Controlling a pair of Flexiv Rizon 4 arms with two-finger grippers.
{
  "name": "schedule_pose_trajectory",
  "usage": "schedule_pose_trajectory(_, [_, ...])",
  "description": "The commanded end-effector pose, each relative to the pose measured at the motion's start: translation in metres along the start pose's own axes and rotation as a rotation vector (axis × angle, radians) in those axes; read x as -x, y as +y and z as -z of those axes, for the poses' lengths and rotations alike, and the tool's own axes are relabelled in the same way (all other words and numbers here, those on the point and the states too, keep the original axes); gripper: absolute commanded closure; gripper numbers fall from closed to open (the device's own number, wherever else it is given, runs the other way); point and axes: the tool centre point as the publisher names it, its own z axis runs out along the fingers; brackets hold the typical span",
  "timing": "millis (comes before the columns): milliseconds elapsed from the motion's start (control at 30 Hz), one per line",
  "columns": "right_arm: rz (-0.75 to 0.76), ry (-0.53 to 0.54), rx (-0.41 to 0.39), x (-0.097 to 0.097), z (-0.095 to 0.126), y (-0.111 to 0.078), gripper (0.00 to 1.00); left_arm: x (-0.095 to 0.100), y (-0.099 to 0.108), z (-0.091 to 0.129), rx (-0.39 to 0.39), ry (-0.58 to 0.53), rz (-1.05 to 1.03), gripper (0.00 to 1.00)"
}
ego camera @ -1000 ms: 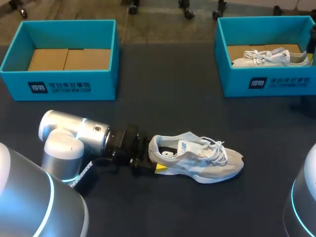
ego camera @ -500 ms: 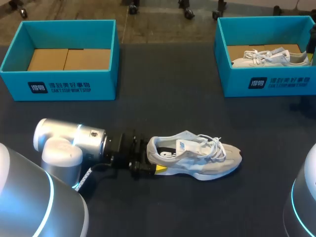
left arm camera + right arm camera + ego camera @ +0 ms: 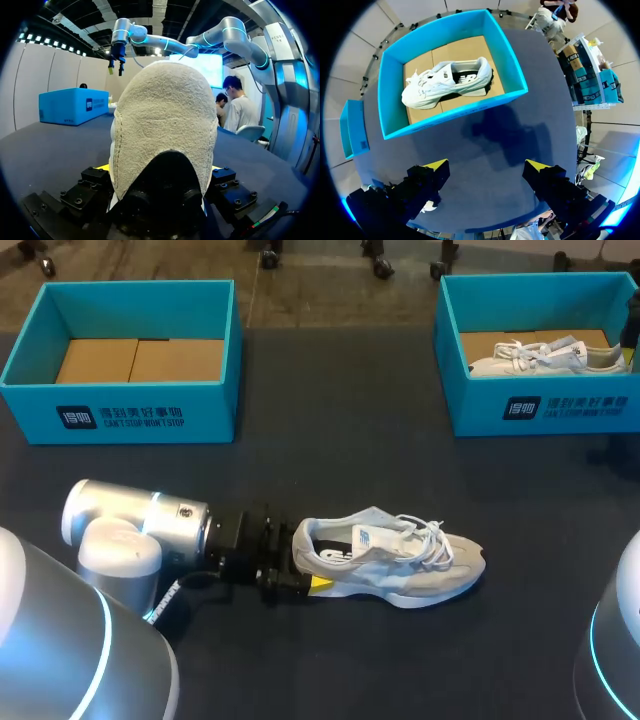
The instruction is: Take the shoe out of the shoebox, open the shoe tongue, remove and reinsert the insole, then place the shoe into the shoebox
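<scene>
Dark table (image 3: 340, 660), lower centre: left gripper (image 3: 303, 565) clamps grey sneaker (image 3: 410, 565) by its heel. Right gripper (image 3: 486, 165) hovers, fingers apart. Opening the tongue (image 3: 378, 536) looks next, needing that free gripper.

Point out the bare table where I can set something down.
Bare table lies between the left shoebox and the right shoebox, and in front of the grey shoe. Crowded: the left gripper at the shoe's heel.
</scene>
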Motion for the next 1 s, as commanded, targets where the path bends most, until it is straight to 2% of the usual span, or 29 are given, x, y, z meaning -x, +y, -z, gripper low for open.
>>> schedule_pose_trajectory(33, [-0.001, -0.002, 0.0, 0.0, 0.0, 0.0, 0.0, 0.004, 0.0, 0.001, 0.003, 0.014, 0.002, 1.0])
schedule_pose_trajectory(400, [-0.001, -0.002, 0.0, 0.0, 0.0, 0.0, 0.0, 0.004, 0.0, 0.001, 0.003, 0.014, 0.002, 1.0])
schedule_pose_trajectory(500, [-0.032, -0.028, 0.015, -0.012, 0.031, 0.0, 0.0, 0.004, 0.0, 0.001, 0.003, 0.014, 0.002, 1.0])
schedule_pose_trajectory(700, [-0.04, -0.023, 0.067, -0.054, 0.051, -0.035, 0.0, 0.004, 0.0, 0.001, 0.003, 0.014, 0.002, 1.0])
schedule_pose_trajectory(900, [-0.061, 0.003, 0.082, -0.097, 0.055, -0.086, 0.0, 0.004, 0.0, 0.001, 0.003, 0.014, 0.002, 1.0])
schedule_pose_trajectory(967, [-0.064, 0.034, 0.046, -0.112, 0.055, -0.101, 0.0, 0.004, 0.0, 0.001, 0.003, 0.014, 0.002, 1.0])
schedule_pose_trajectory(1000, [-0.046, 0.094, 0.008, -0.118, 0.056, -0.107, 0.0, 0.004, 0.0, 0.001, 0.003, 0.014, 0.002, 1.0])
